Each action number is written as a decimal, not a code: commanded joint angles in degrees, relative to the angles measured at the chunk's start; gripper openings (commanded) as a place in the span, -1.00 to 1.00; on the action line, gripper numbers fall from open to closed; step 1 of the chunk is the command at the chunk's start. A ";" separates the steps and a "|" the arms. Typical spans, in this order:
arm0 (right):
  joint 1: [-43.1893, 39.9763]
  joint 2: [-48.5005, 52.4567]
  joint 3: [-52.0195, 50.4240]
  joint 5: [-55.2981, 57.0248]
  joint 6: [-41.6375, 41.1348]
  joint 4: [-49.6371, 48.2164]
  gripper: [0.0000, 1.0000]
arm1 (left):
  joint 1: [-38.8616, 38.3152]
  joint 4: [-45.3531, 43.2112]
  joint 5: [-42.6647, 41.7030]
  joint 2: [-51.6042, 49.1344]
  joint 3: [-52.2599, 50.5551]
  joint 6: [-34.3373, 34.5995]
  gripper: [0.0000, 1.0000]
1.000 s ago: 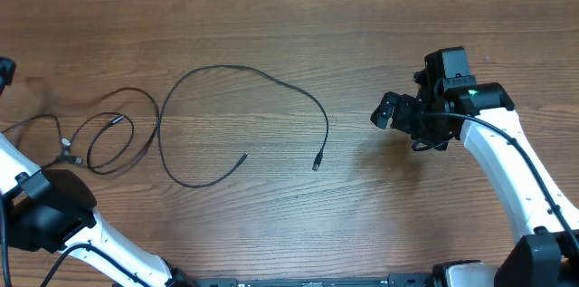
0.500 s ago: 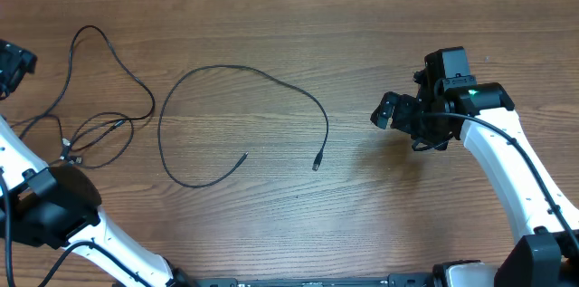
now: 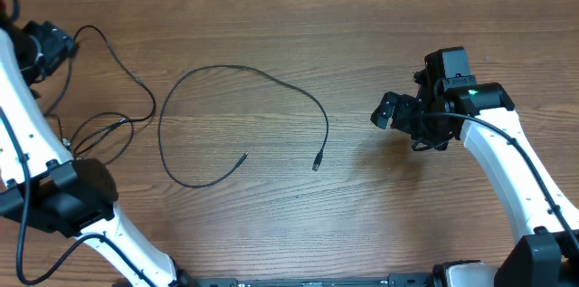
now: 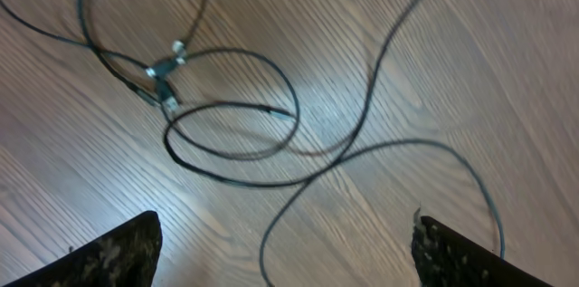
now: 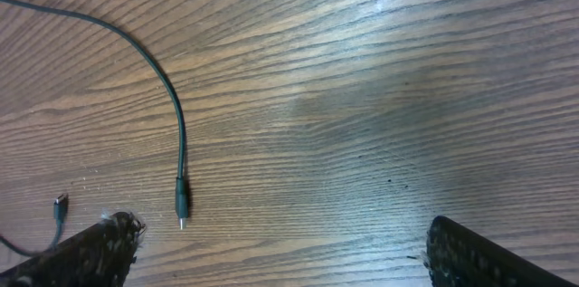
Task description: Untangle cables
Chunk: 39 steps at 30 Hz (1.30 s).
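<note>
The left end effector (image 3: 50,47) is spread wide and clamps nothing; in its wrist view a strand runs along the counter (image 3: 362,15) between its fingers. The right end effector (image 3: 389,110) gapes wide too, empty. At the counter's left edge the cables (image 3: 151,99) cross in loops, plugs (image 4: 163,74) bunched. One cable (image 3: 222,67) lies apart mid-counter, an open loop.

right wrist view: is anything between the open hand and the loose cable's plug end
Nothing visible. Only bare table lies between the right hand and the plug end, and the hand is open.
</note>
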State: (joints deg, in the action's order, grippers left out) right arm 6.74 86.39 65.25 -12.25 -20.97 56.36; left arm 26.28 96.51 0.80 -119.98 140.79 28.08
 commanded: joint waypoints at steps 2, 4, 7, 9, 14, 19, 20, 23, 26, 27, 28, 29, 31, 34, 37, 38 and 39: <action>-0.11 -1.51 0.72 -0.28 0.07 -0.24 1.00 | -1.36 0.31 -0.20 4.15 0.02 -1.55 0.75; -0.11 -1.51 0.72 -0.28 0.07 -0.24 0.99 | -1.79 0.31 -0.20 5.60 0.02 -2.62 0.73; -0.11 -1.51 0.72 -0.28 0.07 -0.24 1.00 | -2.12 0.31 -0.26 8.46 -0.22 -3.87 0.72; -0.11 -1.51 0.72 -0.28 0.07 -0.26 1.00 | -2.32 0.31 -0.22 11.96 -1.84 -3.91 0.72; -0.11 -1.51 0.72 -0.26 0.07 -0.31 1.00 | -2.32 0.31 -0.22 18.34 -9.11 -3.80 0.73; -0.11 -1.51 0.72 -0.26 0.07 -0.28 1.00 | -2.32 -0.20 1.31 23.76 -20.92 1.97 0.75; -0.11 -1.51 0.72 -0.26 0.07 -0.28 1.00 | -2.32 -0.68 1.81 24.52 -23.28 3.15 0.75; -0.11 -1.51 0.72 -0.26 0.07 -0.37 1.00 | -2.34 -3.23 1.97 26.18 -30.34 4.42 0.90; -0.11 -1.51 0.72 -0.28 0.07 -0.48 1.00 | -2.32 -6.10 1.92 26.34 -36.98 6.45 1.00; -0.11 -1.51 0.72 -0.28 0.07 -0.46 1.00 | -2.32 -7.21 1.92 26.29 -38.95 6.97 1.00; -0.11 -1.51 0.72 -0.28 0.07 -0.42 1.00 | -2.32 -8.74 1.66 26.29 -41.31 7.37 1.00; -0.11 -1.51 0.72 -0.28 0.07 -0.42 0.99 | -2.32 -10.32 1.14 26.29 -43.52 7.37 1.00; -0.11 -1.51 0.72 -0.26 0.07 -0.44 1.00 | -2.34 -13.53 0.59 26.25 -47.78 7.98 0.97; -0.11 -1.51 0.72 -0.28 0.07 -0.48 1.00 | -2.32 -17.70 0.63 26.23 -53.13 9.42 0.95; -0.11 -1.51 0.72 -0.26 0.07 -0.50 1.00 | -2.32 -22.32 0.70 26.23 -57.51 9.42 0.95; -0.11 -1.51 0.72 -0.26 0.07 -0.50 1.00 | -2.32 -24.46 0.72 26.23 -58.97 9.40 0.95; -0.11 -1.51 0.72 -0.26 0.07 -0.52 1.00 | -2.32 -26.82 0.70 26.23 -60.54 9.40 0.95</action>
State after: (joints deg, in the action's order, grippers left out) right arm 6.74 86.39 65.25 -12.23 -20.95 56.16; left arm 24.34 73.12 1.52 -94.39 84.05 36.10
